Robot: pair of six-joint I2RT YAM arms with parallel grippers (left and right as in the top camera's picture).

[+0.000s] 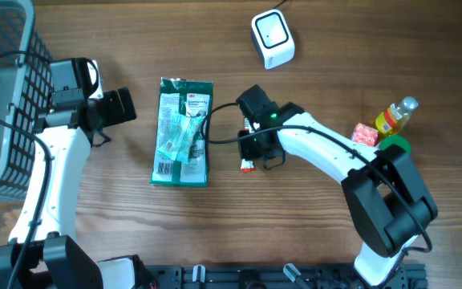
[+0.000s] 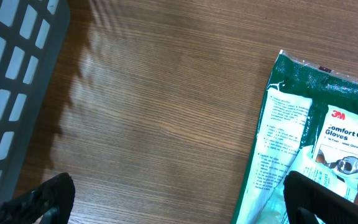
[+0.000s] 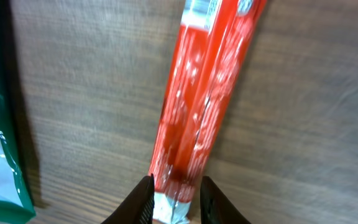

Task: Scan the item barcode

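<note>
Your right gripper (image 3: 176, 202) straddles the crimped end of that light, slippery red sachet (image 3: 204, 93), grip unclear; left gripper (image 2: 182, 205) gapes empty.

The blurred red packet (image 3: 197, 106) runs off the top edge; overhead the right gripper (image 1: 249, 160) mostly covers it.

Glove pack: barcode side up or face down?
Up. The glove pack lies flat, a barcode showing at one corner in the overhead view.
</note>
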